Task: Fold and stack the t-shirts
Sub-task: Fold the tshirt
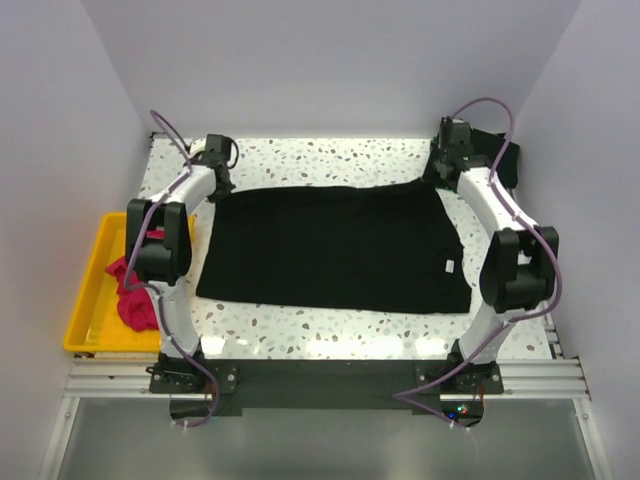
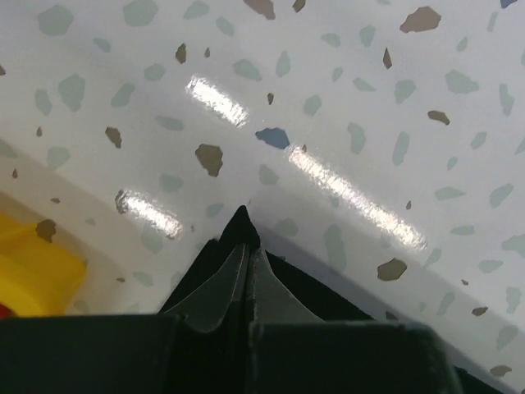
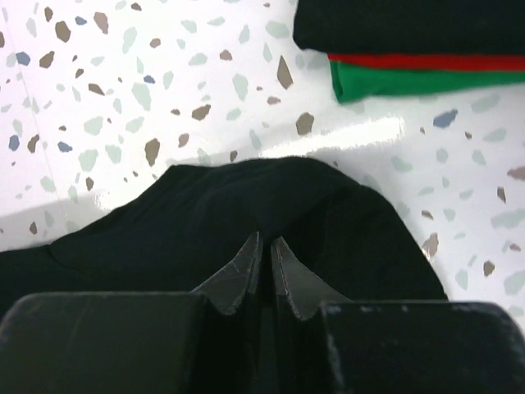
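One glossy, speckled worktop (image 1: 330,155) carries one large black t-shirt (image 1: 330,245), soft and spread flat at centre, with bare surface along its near and far edges. One yellow plastic tray (image 1: 88,300) at the left edge holds one crumpled magenta t-shirt (image 1: 135,308). Three folded shirts lie stacked at the far right: black shirt (image 3: 410,25), red shirt (image 3: 426,61), green shirt (image 3: 410,82). My left hand (image 2: 246,246) and right hand (image 3: 264,246) each pinch a far corner of the black t-shirt.

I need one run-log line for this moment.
step: fold black shirt | left fingers: shut on far left corner | right fingers: shut on far right corner | folded stack: far right
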`<act>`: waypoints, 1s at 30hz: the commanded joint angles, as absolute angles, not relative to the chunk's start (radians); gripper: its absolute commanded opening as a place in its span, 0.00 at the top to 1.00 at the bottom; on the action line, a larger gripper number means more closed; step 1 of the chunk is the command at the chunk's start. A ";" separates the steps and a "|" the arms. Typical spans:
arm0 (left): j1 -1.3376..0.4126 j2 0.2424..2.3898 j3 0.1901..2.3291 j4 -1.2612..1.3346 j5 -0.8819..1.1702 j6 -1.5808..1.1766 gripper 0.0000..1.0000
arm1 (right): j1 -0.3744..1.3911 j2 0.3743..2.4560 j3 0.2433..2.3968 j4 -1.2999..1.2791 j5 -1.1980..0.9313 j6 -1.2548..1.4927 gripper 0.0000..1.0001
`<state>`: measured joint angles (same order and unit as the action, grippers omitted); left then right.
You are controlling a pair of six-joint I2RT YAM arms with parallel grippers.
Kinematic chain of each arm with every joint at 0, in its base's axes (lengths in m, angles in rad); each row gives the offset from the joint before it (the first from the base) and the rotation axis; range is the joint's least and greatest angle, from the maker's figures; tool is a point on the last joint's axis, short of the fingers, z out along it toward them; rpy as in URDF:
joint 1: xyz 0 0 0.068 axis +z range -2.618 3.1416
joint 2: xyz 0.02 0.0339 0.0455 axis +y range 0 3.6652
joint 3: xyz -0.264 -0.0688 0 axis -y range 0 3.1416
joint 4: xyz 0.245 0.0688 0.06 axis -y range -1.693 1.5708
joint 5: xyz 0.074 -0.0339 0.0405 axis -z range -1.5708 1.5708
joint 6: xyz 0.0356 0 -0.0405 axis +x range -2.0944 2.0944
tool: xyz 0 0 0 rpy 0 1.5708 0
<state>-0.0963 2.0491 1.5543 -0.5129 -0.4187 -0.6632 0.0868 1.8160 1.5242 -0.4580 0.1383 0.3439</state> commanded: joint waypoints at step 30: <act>-0.080 1.690 1.154 -0.465 -0.391 -0.779 1.00 | 0.043 1.532 1.061 -0.351 0.149 0.457 0.48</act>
